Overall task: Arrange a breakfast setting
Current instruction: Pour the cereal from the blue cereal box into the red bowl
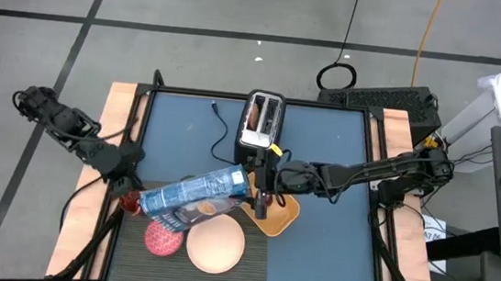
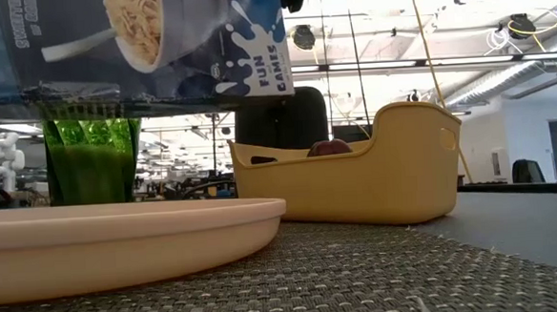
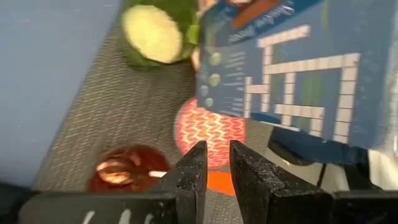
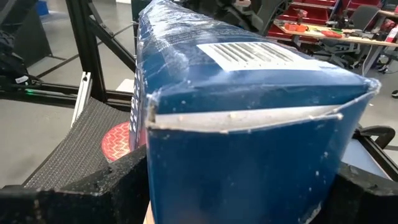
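My right gripper (image 1: 259, 193) is shut on the blue cereal box (image 1: 195, 191), which hangs tilted over the dark ribbed placemat (image 1: 129, 253). Below the box stand the pink bowl (image 1: 215, 245), a red patterned disc (image 1: 164, 238), the red glass (image 1: 129, 204) and the green cup (image 2: 93, 161). My left gripper (image 1: 126, 184) is part open and empty by the placemat's far left corner, just above the red glass (image 3: 127, 169). A toast slice (image 1: 253, 115) stands in the toaster (image 1: 264, 119). The pale plate shows beside the box. My right gripper pinches the cereal box at its flap end (image 4: 249, 118), one finger (image 4: 118, 180) on each broad side. The fingers come level from the table's right side. The box is lifted clear of the table and slopes down toward the left, over the bowl and the cup.
A yellow basket (image 1: 276, 215) with a dark red thing in it lies right of the placemat, under my right arm. The toaster stands at the table's far middle with its cord (image 1: 224, 129) beside it. Bare blue table (image 1: 331, 259) lies on the right.
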### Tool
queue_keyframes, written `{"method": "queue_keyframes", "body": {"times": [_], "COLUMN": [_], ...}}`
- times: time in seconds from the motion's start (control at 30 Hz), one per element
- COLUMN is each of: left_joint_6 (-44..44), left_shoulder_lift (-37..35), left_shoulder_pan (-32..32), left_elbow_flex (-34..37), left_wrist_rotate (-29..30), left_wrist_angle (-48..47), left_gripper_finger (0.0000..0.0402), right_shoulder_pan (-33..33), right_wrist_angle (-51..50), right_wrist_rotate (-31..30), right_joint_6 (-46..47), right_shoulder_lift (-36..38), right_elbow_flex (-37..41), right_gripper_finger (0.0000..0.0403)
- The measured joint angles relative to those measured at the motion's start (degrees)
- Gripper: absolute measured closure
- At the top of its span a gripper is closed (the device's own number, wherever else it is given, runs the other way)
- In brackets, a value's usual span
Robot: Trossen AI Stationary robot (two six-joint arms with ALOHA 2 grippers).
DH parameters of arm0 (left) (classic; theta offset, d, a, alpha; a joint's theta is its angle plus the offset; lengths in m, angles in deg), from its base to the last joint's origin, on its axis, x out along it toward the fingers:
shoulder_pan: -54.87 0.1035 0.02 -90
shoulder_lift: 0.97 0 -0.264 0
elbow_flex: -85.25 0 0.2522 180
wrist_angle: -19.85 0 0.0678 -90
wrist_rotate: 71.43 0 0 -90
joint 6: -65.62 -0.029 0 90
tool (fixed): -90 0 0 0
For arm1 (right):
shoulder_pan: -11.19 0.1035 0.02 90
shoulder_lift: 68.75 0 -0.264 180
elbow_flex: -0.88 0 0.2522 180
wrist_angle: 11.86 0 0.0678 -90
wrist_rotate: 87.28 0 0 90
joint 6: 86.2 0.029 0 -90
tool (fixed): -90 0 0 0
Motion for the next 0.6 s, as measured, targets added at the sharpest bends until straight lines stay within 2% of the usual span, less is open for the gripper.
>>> {"method": "queue_keyframes", "body": {"times": [0.23,0.6], "left_joint_6": [0.6,7.2], "left_shoulder_lift": [1.5,3.0], "left_shoulder_pan": [-4.3,-9.5], "left_elbow_flex": [0.4,0.4], "left_wrist_rotate": [0.7,1.9], "left_wrist_angle": [6.0,5.9], "left_gripper_finger": [0.033,0.033], "right_shoulder_pan": [-0.2,-0.2], "right_wrist_angle": [-0.5,-0.8], "right_wrist_rotate": [0.0,0.0], "right_joint_6": [0.1,0.9], "right_shoulder_lift": [0.0,0.0], "right_elbow_flex": [0.0,0.0], "right_gripper_finger": [0.009,0.009]}}
